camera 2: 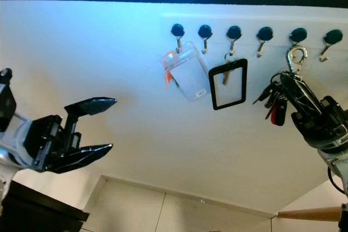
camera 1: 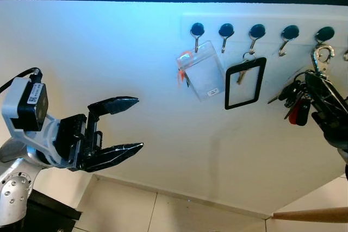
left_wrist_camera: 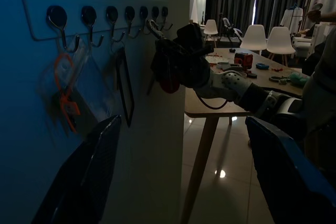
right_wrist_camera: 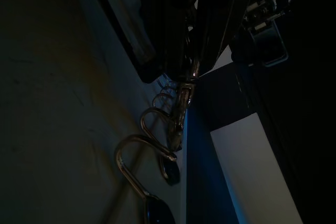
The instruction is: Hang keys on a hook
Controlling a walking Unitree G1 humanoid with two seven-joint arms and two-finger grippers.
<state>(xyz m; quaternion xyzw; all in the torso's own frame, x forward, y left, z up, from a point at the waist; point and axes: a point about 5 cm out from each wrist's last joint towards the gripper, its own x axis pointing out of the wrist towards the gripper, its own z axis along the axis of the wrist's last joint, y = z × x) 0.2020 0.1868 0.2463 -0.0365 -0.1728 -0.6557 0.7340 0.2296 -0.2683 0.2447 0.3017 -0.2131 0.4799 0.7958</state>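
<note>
Left eye view, going left to right: the left gripper point(camera 1: 122, 126) hangs out in front of the bare wall point(camera 1: 109, 52), fingers spread, nothing in it, well away from the action. Then comes the rail point(camera 1: 239, 20) with its row of hooks. First one carries a clear badge sleeve point(camera 1: 202, 74) with an orange clip, second is bare, third has a black badge frame point(camera 1: 245, 82) on a ring, fourth is bare.

Over on the right, the right gripper point(camera 2: 296, 93) is clamped on the keys point(camera 2: 274, 104). The bunch with its red fob dangles just below and left of the fingertips, and the silver carabiner point(camera 2: 295, 55) sticks up above them, right under the fifth hook point(camera 2: 297, 37).

That's the bit that matters, I reckon. The carabiner's long axis runs roughly up and down, in line with the hook above it, and its top loop looks very close to the hook's curl. Can't tell if it's touching or already over the tip. The right wrist view shows a hook's point(right_wrist_camera: 139, 153) curve beside the carabiner point(right_wrist_camera: 181, 106), but it's too dark to settle that.

Right arm's the near one by miles, so my guess is a small lift and nudge toward the wall to seat it, then let go.
</note>
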